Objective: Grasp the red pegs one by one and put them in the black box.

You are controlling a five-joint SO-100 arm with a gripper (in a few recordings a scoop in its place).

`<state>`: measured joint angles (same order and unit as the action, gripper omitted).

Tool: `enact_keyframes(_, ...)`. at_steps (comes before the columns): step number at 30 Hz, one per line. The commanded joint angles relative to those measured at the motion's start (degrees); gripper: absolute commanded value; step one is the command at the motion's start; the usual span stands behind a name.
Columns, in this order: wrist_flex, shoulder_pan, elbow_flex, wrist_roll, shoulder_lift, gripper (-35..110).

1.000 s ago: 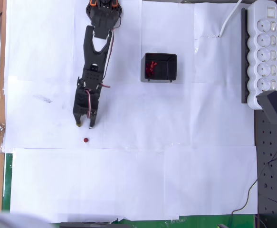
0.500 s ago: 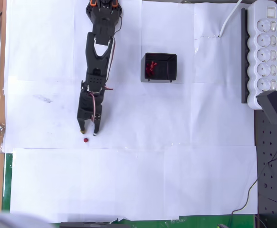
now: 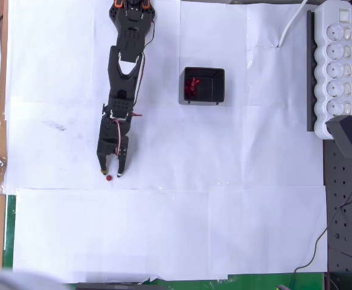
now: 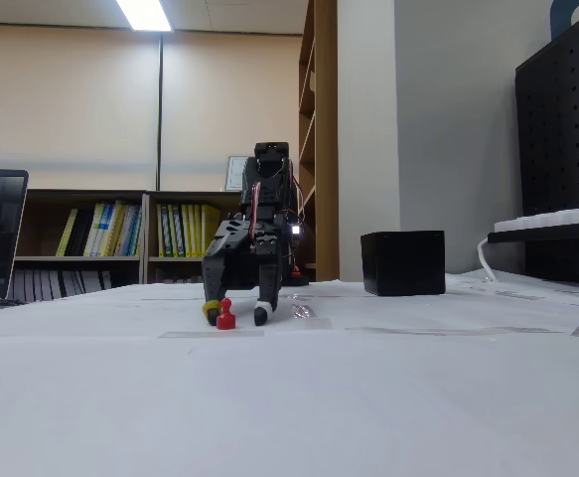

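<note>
Now the gripper (image 3: 111, 174) is standing with its two fingers spread apart, one on each side of the last loose red peg (image 3: 108, 178) on the white paper. Compared with a second ago the arm is reaching further out from its base: then the fingertips were well short of the peg, half a second ago they were just short of it, and now they are bracketing it. The peg itself is lying at the same place as before — nothing has pushed it yet.

From the low fixed view the peg (image 4: 225, 317) is standing upright between the yellow-tipped finger (image 4: 211, 312) and the white-tipped finger (image 4: 260, 316), and both tips are resting at, or very near, the table surface. I cannot tell whether either finger is already touching the peg; a small gap is showing only on the white-tipped finger's side.

The black box (image 3: 203, 85) is sitting well apart from the gripper, to the right in the overhead view, and a cluster of red pegs (image 3: 191, 87) is already lying inside it. So the task is looking almost finished — I judge that the step in hand is the approach to the final grasp, and the next move is asking for a closing of the fingers without knocking the small peg over.
</note>
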<state>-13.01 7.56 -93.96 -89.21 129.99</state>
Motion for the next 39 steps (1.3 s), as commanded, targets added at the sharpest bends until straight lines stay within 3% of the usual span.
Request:
enact_keyframes(1,-1.58,0.97,-5.19,-0.53,0.53,15)
enact_keyframes(28,-1.67,1.23,-8.17,-1.23,3.16,14)
enact_keyframes(39,0.88,1.14,-8.17,-1.58,2.11,0)
